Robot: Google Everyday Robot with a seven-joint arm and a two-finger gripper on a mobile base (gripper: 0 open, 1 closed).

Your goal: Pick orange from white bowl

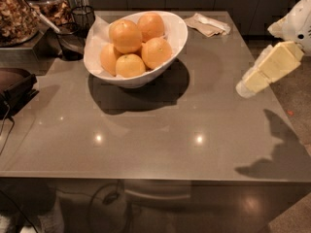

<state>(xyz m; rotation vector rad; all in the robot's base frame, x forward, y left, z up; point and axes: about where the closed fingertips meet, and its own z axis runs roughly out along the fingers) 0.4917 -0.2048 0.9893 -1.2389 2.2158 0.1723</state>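
Observation:
The white bowl (176, 39) stands at the back left of the grey table, lined with white paper. Several oranges lie in it; the topmost orange (126, 35) sits at the middle, with others around it, such as one at the back (150, 25) and one at the right (156, 52). My gripper (247, 86) is a cream-coloured arm end that reaches in from the right edge. It hangs above the table's right side, tilted down to the left, well to the right of the bowl and apart from it.
A crumpled napkin (209, 24) lies at the back right of the table. Dark glass cups (70, 40) and jars of snacks (17, 13) stand left of the bowl. A dark object (14, 89) with a cable sits at the left edge.

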